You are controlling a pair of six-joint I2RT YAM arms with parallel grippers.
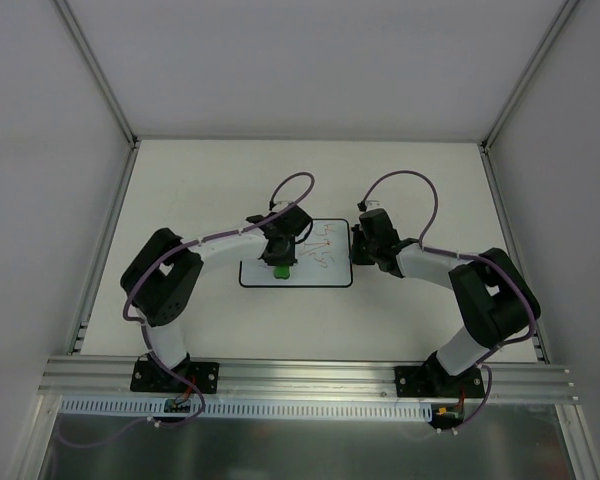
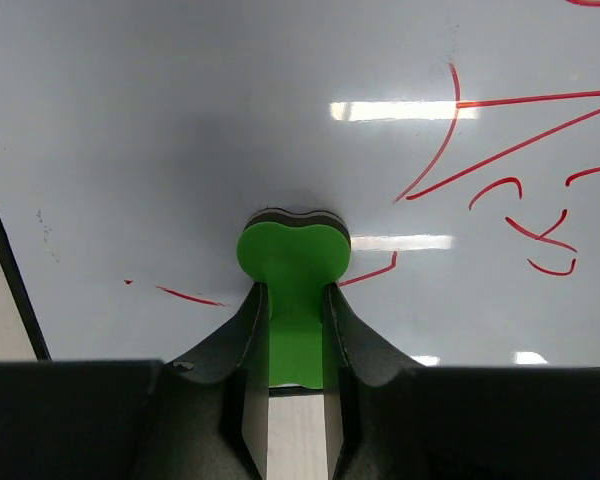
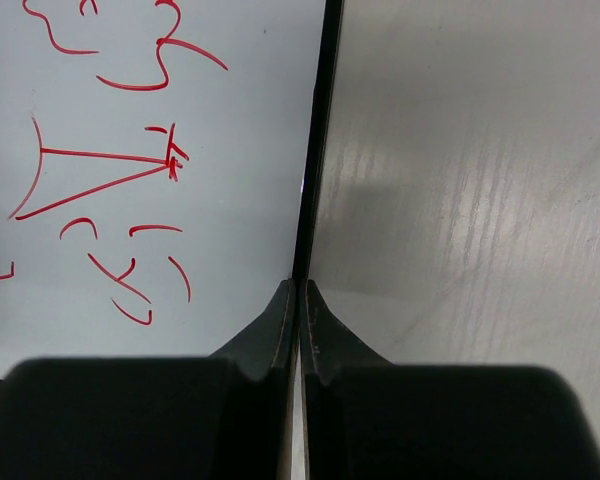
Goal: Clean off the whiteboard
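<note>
The whiteboard (image 1: 325, 274) (image 2: 180, 130) (image 3: 230, 110) lies flat near the middle of the table (image 1: 180, 180), its long sides parallel to the table's near edge. Red scribbles (image 1: 321, 246) (image 2: 500, 110) (image 3: 100, 170) cover its right half: a long wedge, loops and short curved dashes. The left half is largely bare, apart from two short red strokes on either side of the eraser (image 1: 281, 269) (image 2: 293, 258). The eraser, a green block with a dark underside, is pressed to the board left of centre and towards its near rim. It is clenched between the fingers (image 2: 248, 330) of the left gripper (image 1: 279, 256) (image 2: 295, 300), which points down onto the board. At the board's right edge, the right gripper (image 1: 359, 246) (image 3: 300, 296) reaches in from the table's right side. In the wrist view its fingertips (image 3: 278, 310) are drawn almost together, with the board's thin black rim running straight down between them, pinched on that edge. Both arms bend inward from their bases at the near edge of the table, with purple cables looping above their wrists.
</note>
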